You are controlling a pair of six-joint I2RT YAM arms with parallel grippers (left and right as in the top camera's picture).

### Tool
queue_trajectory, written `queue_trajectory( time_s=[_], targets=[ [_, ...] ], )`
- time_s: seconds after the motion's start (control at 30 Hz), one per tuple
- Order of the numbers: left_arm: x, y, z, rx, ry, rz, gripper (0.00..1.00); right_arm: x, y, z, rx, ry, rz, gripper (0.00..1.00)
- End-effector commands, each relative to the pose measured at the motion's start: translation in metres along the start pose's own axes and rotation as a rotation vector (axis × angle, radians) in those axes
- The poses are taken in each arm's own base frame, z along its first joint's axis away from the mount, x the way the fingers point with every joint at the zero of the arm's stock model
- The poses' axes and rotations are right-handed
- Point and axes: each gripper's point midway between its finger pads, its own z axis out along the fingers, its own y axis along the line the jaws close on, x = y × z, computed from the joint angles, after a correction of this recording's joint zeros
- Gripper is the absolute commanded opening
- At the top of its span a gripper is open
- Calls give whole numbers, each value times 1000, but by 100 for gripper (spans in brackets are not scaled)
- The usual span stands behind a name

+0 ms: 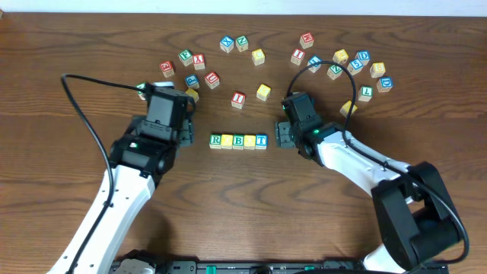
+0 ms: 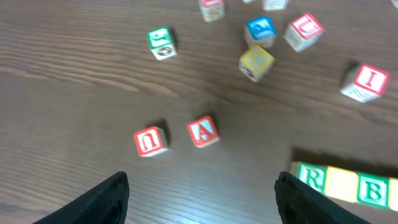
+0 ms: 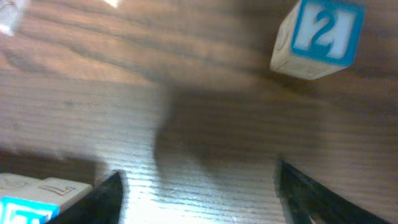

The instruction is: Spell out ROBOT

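**A:** Is ROBOT spelled yet?
**B:** It looks finished. The row of cubes reads R, yellow, B, yellow, T at the middle of the worktop.
**A:** And the arms?
**B:** Low at the row's 3 o'clock, the right end effector has its fingers spread and holds nothing. At 9 o'clock, the left end effector is likewise spread and empty.

I report the row cut off at the left wrist view's right edge just past its B cube, its blue-lettered end cube blurred and cropped in the right wrist view, its yellow cubes unreadable overhead.
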Motion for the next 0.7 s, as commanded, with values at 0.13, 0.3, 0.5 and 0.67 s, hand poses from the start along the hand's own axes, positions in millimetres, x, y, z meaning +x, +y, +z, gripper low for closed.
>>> queue_trajectory(
  time_s=[0.13, 0.3, 0.5, 0.67],
  targets=[
    [-9, 28, 10, -65, -12, -59, 74, -74, -13, -65, 62, -258, -23, 99],
    [-13, 40, 17, -90, -12, -92, 74, -92, -22, -98, 107, -349, -42, 99],
    [-14, 46, 23, -105, -9, -108, 74, -98, -32, -116, 149, -391, -27, 99],
    [-11, 45, 27, -108, 5, -103, 74, -97, -34, -117, 162, -388, -26, 99]
  ],
)
